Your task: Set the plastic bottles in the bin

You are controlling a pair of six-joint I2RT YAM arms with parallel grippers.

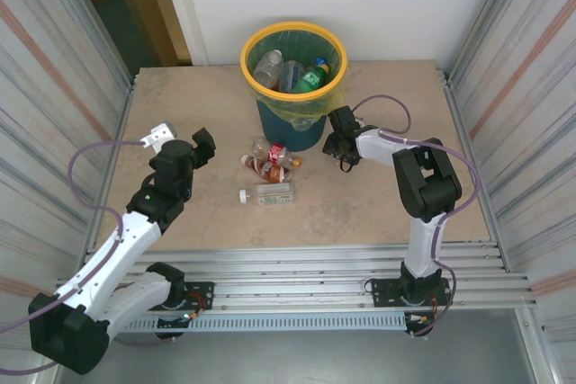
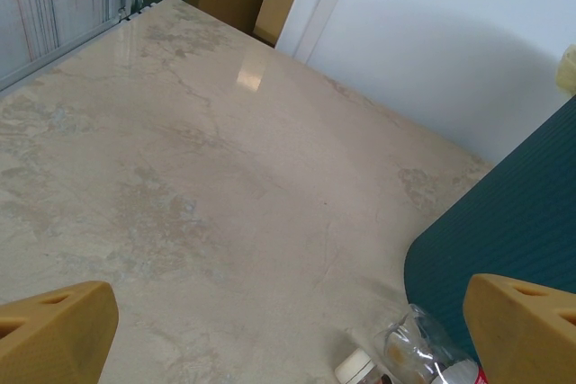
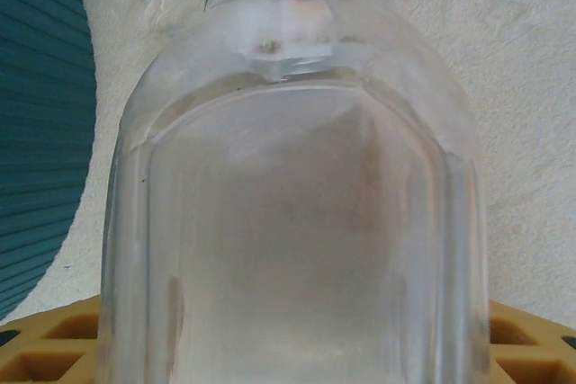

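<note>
Top external view, contents as I read them from the desk.

- Table (image 1: 198,105): tan stone top.
- Bin (image 1: 292,132): far middle, some bottles (image 1: 310,76) already inside.
- Left gripper (image 1: 183,139): jaws spread wide and empty, hanging left of the loose bottles (image 1: 270,161) in front of the bin.
- Right gripper (image 1: 340,146): just beside the bin's right wall.
- Clear bottle (image 3: 288,222): green label, between the right fingers (image 3: 45,339). They pinch it already.

To do this step well, I squeeze mid-body, confirm the hold, and lift above the rim before swinging over.
</note>
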